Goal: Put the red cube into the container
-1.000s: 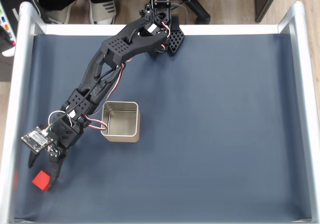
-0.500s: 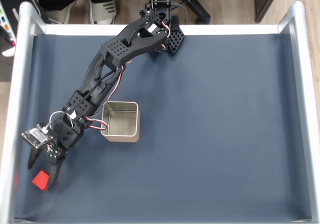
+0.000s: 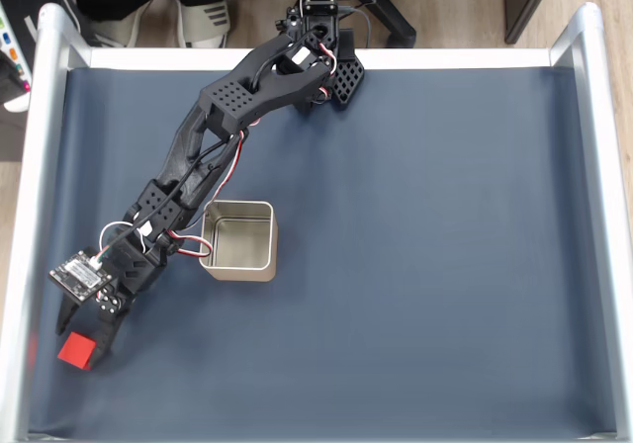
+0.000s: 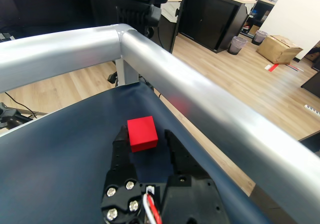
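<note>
One red cube (image 3: 77,350), one container (image 3: 240,240). Cube sits flat at the table's (image 3: 415,265) lower-left corner in the fixed view, near the silver rail (image 4: 210,104), no long axis. Gripper (image 3: 85,338) jaws straddle it, narrow; contact probably, hard to confirm. Container upright, well apart, arm (image 3: 213,127) beside it.

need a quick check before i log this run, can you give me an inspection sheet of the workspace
surface: dark blue mat inside a silver tube frame
job's things: red cube near the mat's lower left corner in the fixed view; container sits apart, nothing seen inside
clutter: nothing seen
tool: tool straddles the cube, a finger on either side in the wrist view; contact unclear
cables: red and white wires run along the arm
surroundings: wood floor, dark cabinets, cardboard box, chair base
</note>
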Available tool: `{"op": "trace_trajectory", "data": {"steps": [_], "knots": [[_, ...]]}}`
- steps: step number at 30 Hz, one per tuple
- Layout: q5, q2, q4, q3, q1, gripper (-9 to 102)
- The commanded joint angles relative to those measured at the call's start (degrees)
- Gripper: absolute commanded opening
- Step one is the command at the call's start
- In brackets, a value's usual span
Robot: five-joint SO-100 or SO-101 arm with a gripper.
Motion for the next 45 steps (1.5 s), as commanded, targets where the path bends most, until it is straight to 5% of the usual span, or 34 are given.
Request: {"op": "trace_trajectory", "data": {"steps": [1, 29, 45], "knots": [[-0.79, 0.70, -1.14, -0.44, 0.00, 24], [-5.27, 7.47, -0.70, 10.72, -0.70, 1], [3.34, 27.42, 11.69, 21.97, -8.70, 0]]}}
